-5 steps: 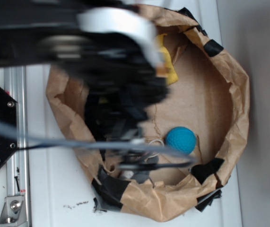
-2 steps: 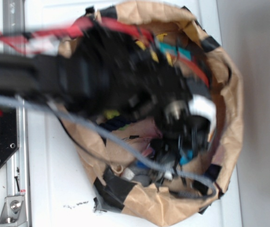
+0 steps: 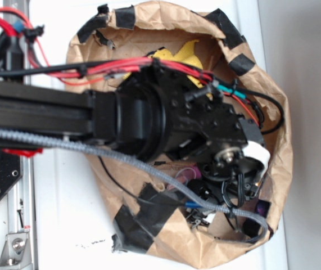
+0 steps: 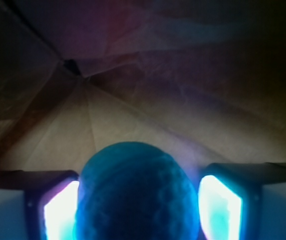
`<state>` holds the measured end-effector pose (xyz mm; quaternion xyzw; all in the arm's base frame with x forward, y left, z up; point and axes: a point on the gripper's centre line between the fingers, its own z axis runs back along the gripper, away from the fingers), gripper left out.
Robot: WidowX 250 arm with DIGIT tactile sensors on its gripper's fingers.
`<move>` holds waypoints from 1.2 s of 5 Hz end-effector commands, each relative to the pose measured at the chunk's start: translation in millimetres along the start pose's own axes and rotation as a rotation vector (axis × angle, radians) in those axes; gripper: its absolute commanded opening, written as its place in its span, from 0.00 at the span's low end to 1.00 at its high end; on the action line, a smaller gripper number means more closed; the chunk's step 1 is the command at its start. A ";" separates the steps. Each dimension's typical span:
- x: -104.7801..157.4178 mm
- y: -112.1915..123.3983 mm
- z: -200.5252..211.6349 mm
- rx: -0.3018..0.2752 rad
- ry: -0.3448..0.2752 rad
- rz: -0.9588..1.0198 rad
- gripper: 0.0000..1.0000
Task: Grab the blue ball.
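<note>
In the wrist view the blue ball point(image 4: 132, 195), teal and dimpled, fills the space between my two fingers. My gripper point(image 4: 137, 212) is open and straddles it. The glowing left pad point(image 4: 57, 210) lies against the ball's side, while a thin dark gap shows before the right pad point(image 4: 218, 207). In the exterior view my arm point(image 3: 149, 121) reaches down into the brown paper bag point(image 3: 166, 17) and hides the ball. The gripper's end point(image 3: 236, 188) sits low at the bag's right side.
The crumpled bag wall point(image 4: 132, 100) rises just beyond the ball. A yellow sponge point(image 3: 185, 53) lies at the back of the bag and a purple thing point(image 3: 189, 173) is under the arm. Black tape point(image 3: 143, 216) patches the rim. A metal rail point(image 3: 14, 236) runs at left.
The arm has swung across the bag and come down over the ball at the right side. The ball lay in plain sight a second ago and is now covered in the exterior view.
</note>
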<state>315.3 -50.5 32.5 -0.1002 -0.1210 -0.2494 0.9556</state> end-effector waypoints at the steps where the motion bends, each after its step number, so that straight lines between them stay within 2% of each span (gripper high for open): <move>1: 5.3 0.8 57.8 0.152 -0.023 0.045 0.00; 2: -14.0 14.6 118.6 0.322 0.032 0.121 0.00; 3: -26.4 13.1 175.4 0.310 0.134 0.339 0.00; 4: -25.9 3.1 196.5 0.289 0.107 0.599 0.00; 6: -26.3 3.9 182.0 0.298 0.132 0.691 0.00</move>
